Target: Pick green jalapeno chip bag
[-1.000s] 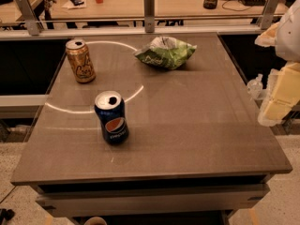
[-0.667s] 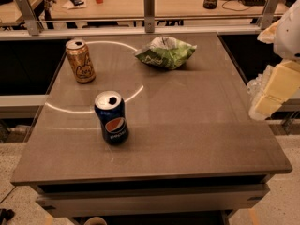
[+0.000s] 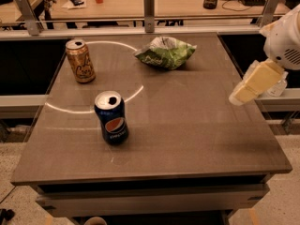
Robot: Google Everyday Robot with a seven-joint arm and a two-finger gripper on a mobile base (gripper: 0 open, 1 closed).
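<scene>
The green jalapeno chip bag [image 3: 165,52] is a crumpled, puffy light-green foil bag with whitish patches. It lies on the far middle of the grey-brown table [image 3: 197,125]. My gripper [image 3: 240,95] hangs at the right side, just over the table's right edge, cream-coloured below a white arm housing [image 3: 286,41]. It is well to the right of the bag and nearer the front, touching nothing.
A gold can [image 3: 80,60] stands at the far left of the table. A blue Pepsi can [image 3: 111,117] stands nearer the front left. A metal rail with posts [image 3: 149,4] runs behind the table, with a wooden counter of clutter beyond.
My gripper has moved left, from beside the table's right edge to just over it. The bag and both cans have not moved.
</scene>
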